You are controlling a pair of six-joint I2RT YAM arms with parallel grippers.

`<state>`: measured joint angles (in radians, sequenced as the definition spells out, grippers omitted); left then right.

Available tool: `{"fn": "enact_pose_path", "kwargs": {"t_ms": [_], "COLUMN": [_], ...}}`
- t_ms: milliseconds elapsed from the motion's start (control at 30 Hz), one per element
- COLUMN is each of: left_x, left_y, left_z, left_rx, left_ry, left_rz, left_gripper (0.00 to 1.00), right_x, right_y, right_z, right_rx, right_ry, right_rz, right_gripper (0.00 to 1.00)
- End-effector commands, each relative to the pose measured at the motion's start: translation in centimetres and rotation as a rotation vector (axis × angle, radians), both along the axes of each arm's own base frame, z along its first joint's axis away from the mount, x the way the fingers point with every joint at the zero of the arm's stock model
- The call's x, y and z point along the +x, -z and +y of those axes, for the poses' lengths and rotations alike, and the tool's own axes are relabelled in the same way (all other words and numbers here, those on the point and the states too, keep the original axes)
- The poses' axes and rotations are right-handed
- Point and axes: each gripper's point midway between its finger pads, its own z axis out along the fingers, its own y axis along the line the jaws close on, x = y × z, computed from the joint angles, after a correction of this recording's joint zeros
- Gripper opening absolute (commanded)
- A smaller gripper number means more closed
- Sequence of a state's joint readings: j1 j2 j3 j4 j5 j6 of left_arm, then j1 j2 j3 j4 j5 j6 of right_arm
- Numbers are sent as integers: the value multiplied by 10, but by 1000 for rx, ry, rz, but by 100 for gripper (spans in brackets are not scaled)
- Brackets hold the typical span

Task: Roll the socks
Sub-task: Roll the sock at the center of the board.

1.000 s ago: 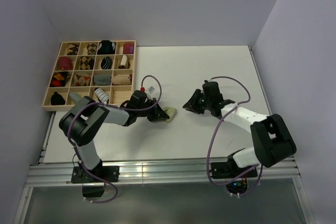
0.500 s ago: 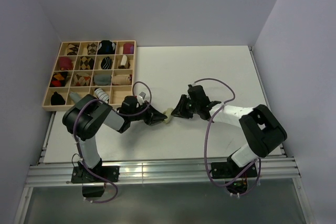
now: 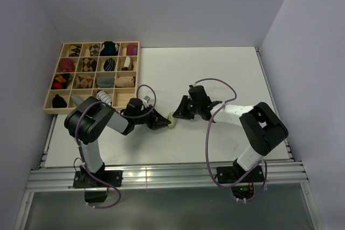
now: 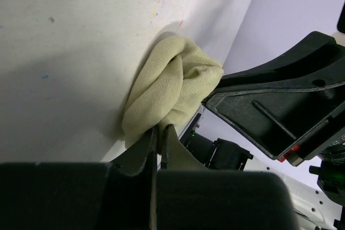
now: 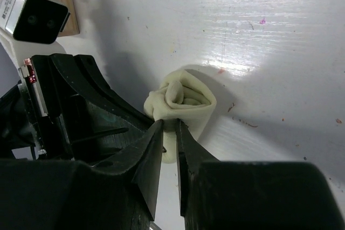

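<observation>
The pale yellow-green sock (image 3: 172,120) lies rolled into a small bundle on the white table (image 3: 215,74), between both grippers. In the left wrist view the sock (image 4: 172,84) sits just past my left gripper (image 4: 159,131), which is shut and pinches its near edge. In the right wrist view my right gripper (image 5: 170,128) is closed to a narrow gap on the lower fold of the sock (image 5: 186,98). In the top view the left gripper (image 3: 161,123) and right gripper (image 3: 177,115) nearly touch. The white black-striped sock (image 3: 104,97) lies rolled in the tray's front row.
A wooden compartment tray (image 3: 50,109) at the back left holds several rolled socks, argyle, red, teal and beige. Its front edge is close to the left arm (image 3: 86,119). The left wrist camera (image 5: 33,12) shows in the right wrist view.
My right gripper has moved left across the table up to the yellow-green sock and closed on it. The left gripper has stayed almost in place with the sock.
</observation>
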<state>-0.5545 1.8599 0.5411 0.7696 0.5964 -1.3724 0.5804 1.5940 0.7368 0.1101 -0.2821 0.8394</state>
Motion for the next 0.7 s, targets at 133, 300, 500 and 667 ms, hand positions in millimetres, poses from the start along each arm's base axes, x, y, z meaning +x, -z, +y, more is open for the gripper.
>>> {"fn": "enact_pose_path", "kwargs": {"t_ms": [133,300,500,667], "left_x": [6,5,20,27], "left_y": [8,17,-4,-33], "left_z": [5,9,12,16], "left_rx": [88,146,268,453], "left_ry": [1,14,-2,-5], "left_rz": [-30,-24,-188,-377], "left_gripper": [1,1,18,40], "right_x": [3,-2,-8,-10], "right_y": [10,29,50,54], "right_z": [14,12,-1,-7], "right_rx": [-16,-79,-163,-202], "right_ry": [-38,-41,-9,1], "right_rz": [12,66,135,162], "right_gripper": [21,20,17,16]}}
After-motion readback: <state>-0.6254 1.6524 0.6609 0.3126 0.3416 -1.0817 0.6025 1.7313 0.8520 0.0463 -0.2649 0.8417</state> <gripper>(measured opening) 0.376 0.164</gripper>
